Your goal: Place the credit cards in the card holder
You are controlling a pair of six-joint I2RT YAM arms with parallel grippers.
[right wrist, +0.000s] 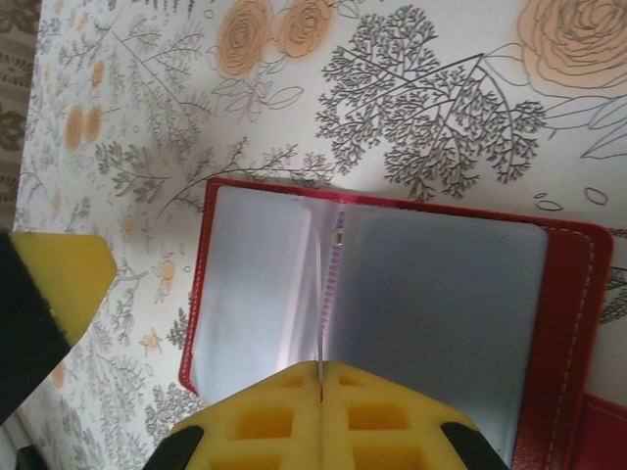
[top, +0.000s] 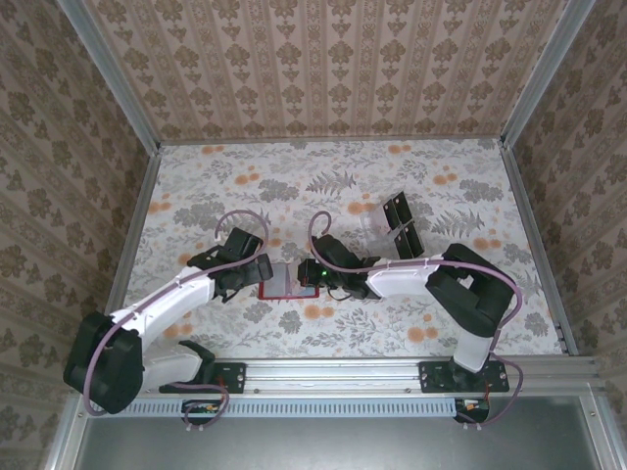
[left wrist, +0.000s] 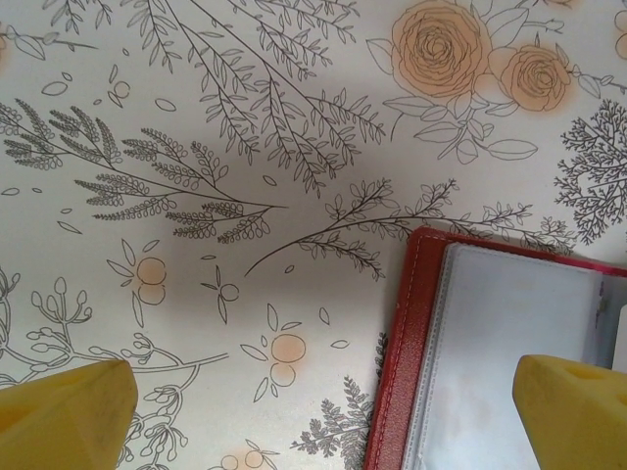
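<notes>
The card holder [top: 288, 282] lies open on the floral table, red with pale clear sleeves inside [right wrist: 441, 313]. My right gripper [right wrist: 320, 377] is shut on a thin pale leaf that stands on edge over the holder's spine. It looks like one of the sleeves, and I cannot tell whether a card is in it. My left gripper [left wrist: 321, 416] is wide open over the holder's left red edge [left wrist: 404, 362], with one yellow fingertip [left wrist: 573, 406] above the sleeve and the other over bare table. The credit cards [top: 399, 209] stand dark in a clear tray behind the right arm.
The clear plastic tray [top: 377, 227] sits right of centre, a hand's width behind the holder. Patterned walls close the table on three sides. A finger of the left gripper [right wrist: 59, 279] shows at the left of the right wrist view, close to the holder.
</notes>
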